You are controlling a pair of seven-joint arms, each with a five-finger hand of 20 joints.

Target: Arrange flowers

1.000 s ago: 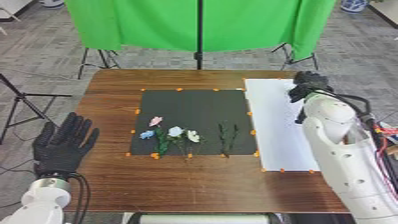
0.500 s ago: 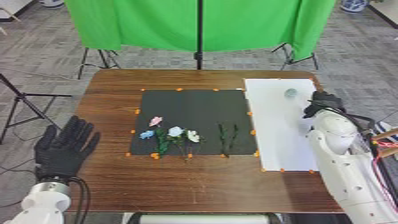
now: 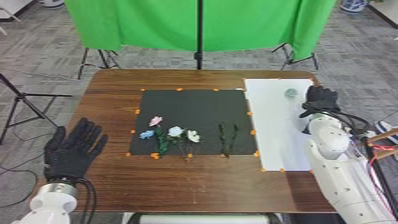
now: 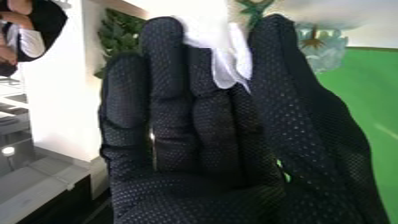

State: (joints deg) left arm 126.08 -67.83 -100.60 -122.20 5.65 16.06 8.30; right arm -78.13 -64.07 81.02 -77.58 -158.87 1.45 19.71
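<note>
At the right edge of the white sheet (image 3: 278,135) is my right hand (image 3: 320,100), its fingers closed, right of a small pale green vase (image 3: 290,93). The right wrist view has my right hand (image 4: 213,135) with closed fingers. White petals (image 4: 233,55) cross its fingertips beside the thumb; whether they touch, I cannot tell. A translucent object (image 4: 320,45) is beyond the thumb. My left hand (image 3: 73,156) is open left of the black mat (image 3: 191,107). On the mat lie a pink flower (image 3: 156,121), a blue flower (image 3: 147,134), two whitish flowers (image 3: 175,131) and green stems (image 3: 234,137).
Orange tape pieces (image 3: 137,111) mark the mat and sheet edges on the brown table (image 3: 213,187). Behind the table hangs a green cloth (image 3: 133,30) with a dark pole (image 3: 200,35) before it.
My right hand has moved right from over the vase, which is now uncovered, then slightly forward. My left hand has shifted a little to the right.
</note>
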